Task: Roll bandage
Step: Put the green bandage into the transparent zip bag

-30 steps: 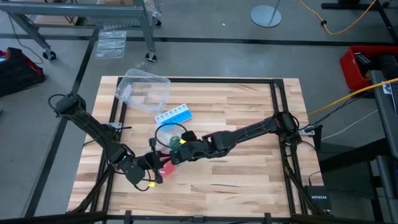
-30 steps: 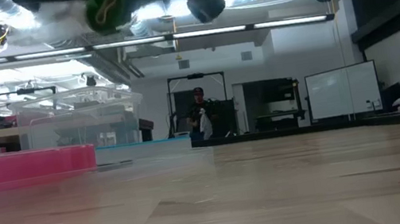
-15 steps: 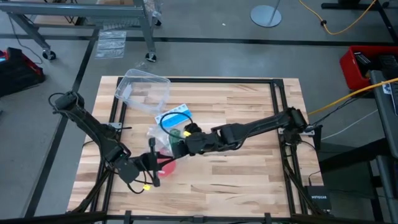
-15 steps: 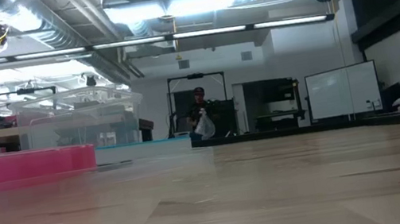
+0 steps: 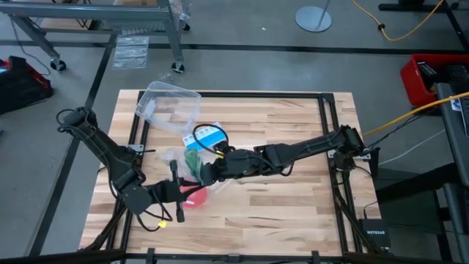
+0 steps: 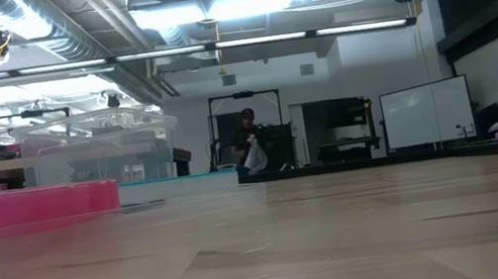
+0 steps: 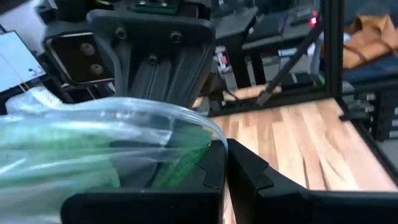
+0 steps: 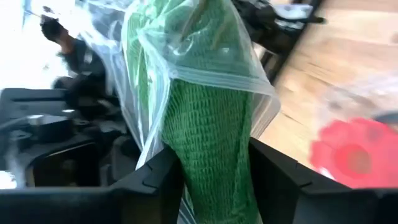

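Right wrist view puts the green bandage (image 8: pixel 211 155) between your right pincer's (image 8: pixel 214 180) fingers, spread just wide of the roll, half inside a clear plastic bag (image 8: pixel 186 50). Your left pincer (image 7: pixel 225 180) is clenched on the bag's edge. With that slack hold, the roll could slip and drop onto the red disc (image 5: pixel 195 196) on the worktop (image 5: pixel 293 213), or the bag could tear.

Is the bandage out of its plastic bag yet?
Partly: the bandage sticks out of the clear bag, between the right gripper fingers.
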You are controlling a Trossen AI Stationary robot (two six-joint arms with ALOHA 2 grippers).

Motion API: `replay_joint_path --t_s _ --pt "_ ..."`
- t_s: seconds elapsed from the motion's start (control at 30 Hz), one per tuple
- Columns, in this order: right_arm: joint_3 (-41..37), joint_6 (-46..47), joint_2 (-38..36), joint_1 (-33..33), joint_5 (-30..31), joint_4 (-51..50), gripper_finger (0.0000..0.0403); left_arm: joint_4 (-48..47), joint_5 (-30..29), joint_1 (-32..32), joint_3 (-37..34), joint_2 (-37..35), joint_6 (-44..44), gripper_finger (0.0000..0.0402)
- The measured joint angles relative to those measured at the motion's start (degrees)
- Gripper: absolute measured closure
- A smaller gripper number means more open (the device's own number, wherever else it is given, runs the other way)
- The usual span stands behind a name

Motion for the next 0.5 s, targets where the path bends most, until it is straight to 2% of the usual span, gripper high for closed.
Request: replay_joint_path --t_s 0.5 --pt "-0.07 4.97 -0.97 0.31 -1.86 2.62 0.0235 -1.20 -1.38 -0.11 0.34 -4.30 1.38 0.0401"
